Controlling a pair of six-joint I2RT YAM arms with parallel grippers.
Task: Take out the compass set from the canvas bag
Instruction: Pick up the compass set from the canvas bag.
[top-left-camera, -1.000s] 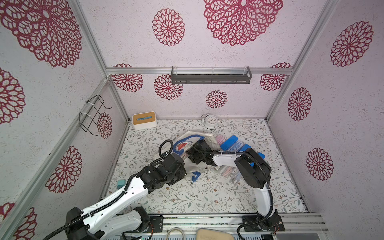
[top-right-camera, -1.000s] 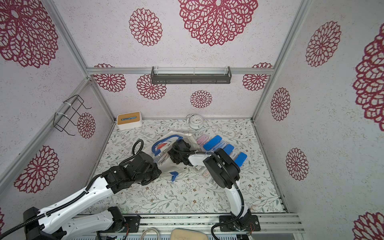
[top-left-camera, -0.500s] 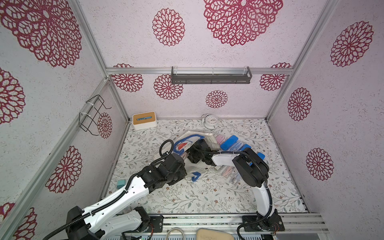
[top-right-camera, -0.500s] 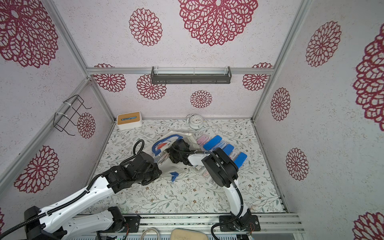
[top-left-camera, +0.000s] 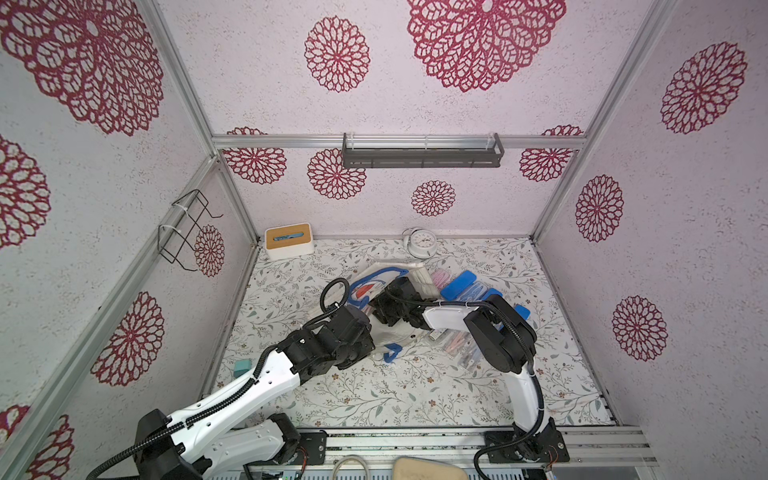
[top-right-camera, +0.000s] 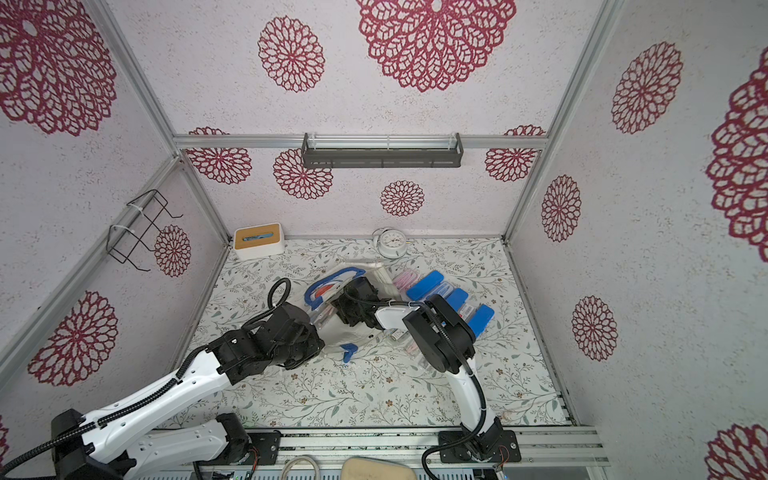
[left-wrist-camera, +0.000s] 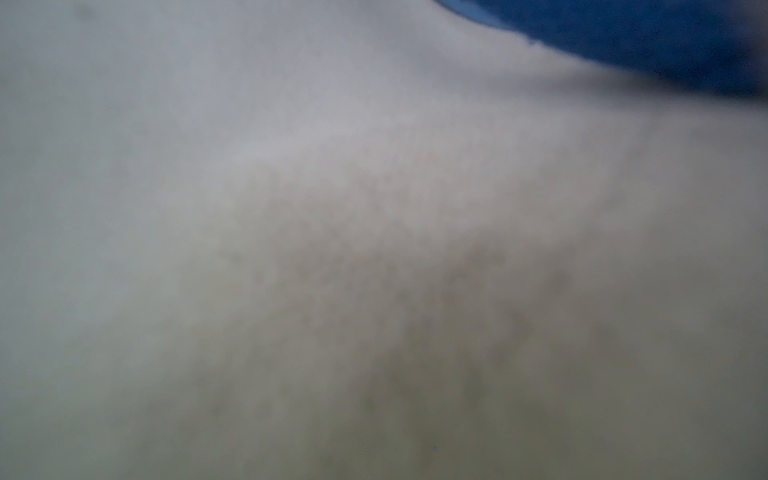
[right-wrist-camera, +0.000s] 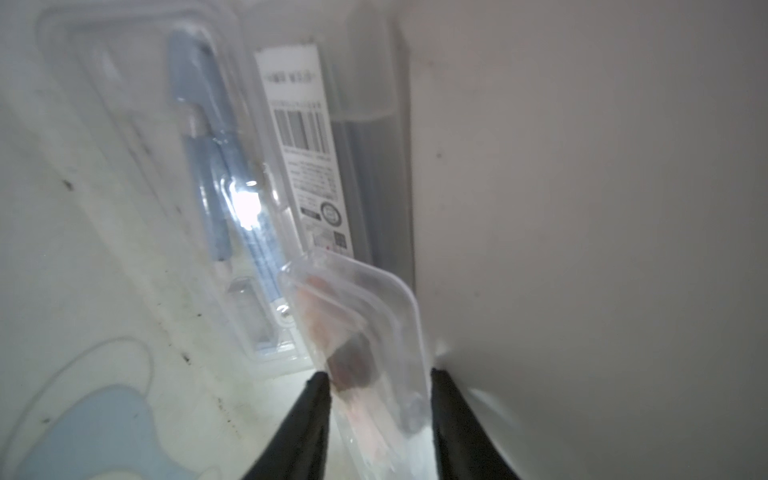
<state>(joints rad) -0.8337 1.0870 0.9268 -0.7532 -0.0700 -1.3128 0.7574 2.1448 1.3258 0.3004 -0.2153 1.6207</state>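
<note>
Reaching into the canvas bag (top-left-camera: 395, 333), right end effector (right-wrist-camera: 380, 376) straddles a clear case (right-wrist-camera: 374, 316); left end effector (top-left-camera: 368, 338) is pressed together.

A tissue box (top-left-camera: 289, 241) and a white alarm clock (top-left-camera: 422, 243) stand well apart.

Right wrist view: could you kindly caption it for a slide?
Inside the canvas bag, right gripper straddles a clear plastic case.

The off-white canvas bag (right-wrist-camera: 582, 208) crowds the right claw (right-wrist-camera: 379, 376); a clear pink-filled plastic case (right-wrist-camera: 370, 316) fills its gap.
</note>
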